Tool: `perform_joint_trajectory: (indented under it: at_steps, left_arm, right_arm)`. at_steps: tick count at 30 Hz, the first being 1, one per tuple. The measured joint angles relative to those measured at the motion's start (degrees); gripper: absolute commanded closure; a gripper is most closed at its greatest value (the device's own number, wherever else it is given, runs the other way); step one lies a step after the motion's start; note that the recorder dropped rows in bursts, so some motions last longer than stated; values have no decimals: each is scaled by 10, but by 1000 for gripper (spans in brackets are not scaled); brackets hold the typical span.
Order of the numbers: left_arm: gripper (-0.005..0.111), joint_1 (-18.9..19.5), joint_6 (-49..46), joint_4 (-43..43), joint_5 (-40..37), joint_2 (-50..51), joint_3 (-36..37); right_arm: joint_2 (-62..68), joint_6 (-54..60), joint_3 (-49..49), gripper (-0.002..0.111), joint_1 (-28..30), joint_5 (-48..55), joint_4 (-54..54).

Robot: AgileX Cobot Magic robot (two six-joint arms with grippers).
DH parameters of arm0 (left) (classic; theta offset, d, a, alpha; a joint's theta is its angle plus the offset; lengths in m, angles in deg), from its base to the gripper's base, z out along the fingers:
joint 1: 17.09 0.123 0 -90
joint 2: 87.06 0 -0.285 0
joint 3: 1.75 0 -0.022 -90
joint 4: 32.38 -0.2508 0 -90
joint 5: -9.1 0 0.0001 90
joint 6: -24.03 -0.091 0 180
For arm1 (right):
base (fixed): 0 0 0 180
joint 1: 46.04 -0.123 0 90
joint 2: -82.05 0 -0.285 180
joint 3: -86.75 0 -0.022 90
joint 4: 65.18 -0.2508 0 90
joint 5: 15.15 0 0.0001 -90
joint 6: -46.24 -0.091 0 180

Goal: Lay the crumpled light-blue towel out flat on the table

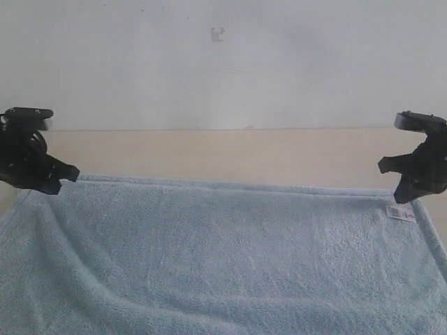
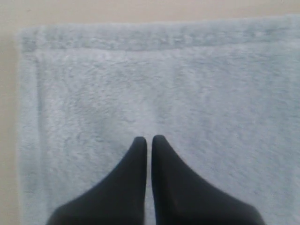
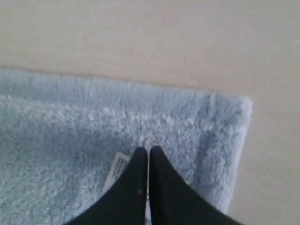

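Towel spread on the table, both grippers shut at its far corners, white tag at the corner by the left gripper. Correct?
Not quite: the white tag sits at the towel corner by the right gripper, as the right wrist view shows. The corner under the left gripper shows no tag. The rest stands.

The left gripper [image 2: 146, 140] is poised at the far left corner of the towel [image 1: 223, 265], and the right gripper [image 3: 148, 150] at its far right corner. Both pairs of black fingers [image 2: 133, 164] are pressed together, tips pointing down.
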Motion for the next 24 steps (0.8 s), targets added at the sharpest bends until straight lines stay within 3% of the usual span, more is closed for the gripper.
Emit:
perform_joint_trajectory:
  at_steps: [3, 7, 18, 24]
  left_arm:
    - [103, 0, -172, 160, -73, -4, 0]
    - [103, 0, -263, 248, -83, -4, 0]
    - [103, 14, -269, 256, 6, 29, -2]
    - [103, 14, -209, 258, 50, -18, -15]
  right_arm:
    - [-8, -7, -53, 109, 0, -39, 10]
    - [-9, -35, -64, 109, -2, -114, 31]
    - [74, -123, 77, 109, -4, -143, 153]
    - [34, -118, 87, 109, -3, -125, 128]
